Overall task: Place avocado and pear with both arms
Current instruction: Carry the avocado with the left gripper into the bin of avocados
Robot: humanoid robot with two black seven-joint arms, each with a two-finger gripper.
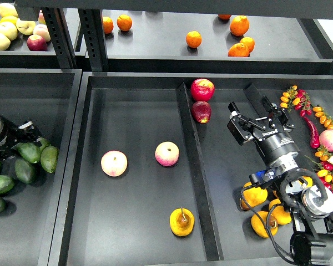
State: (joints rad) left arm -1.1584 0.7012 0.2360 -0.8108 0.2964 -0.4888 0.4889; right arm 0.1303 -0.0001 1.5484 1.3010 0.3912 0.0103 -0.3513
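My left gripper (26,143) reaches in from the left edge over the left tray (55,77), above a heap of avocados. It looks shut on a dark green avocado (29,153) that is held up above the other avocados (25,170). The pear (181,221), yellow-orange with a thin stem, lies alone at the front of the middle tray, next to the divider (195,160). My right gripper (256,121) is open and empty, hovering over the right compartment, well behind and to the right of the pear.
Two pink-yellow apples (114,163) (166,153) lie in the middle tray. Two red apples (202,88) sit at the divider's far end. Yellow-orange fruit (255,195) lie under my right arm, with small tomatoes and a chili (313,130) at the right. Oranges (193,39) are on the back shelf.
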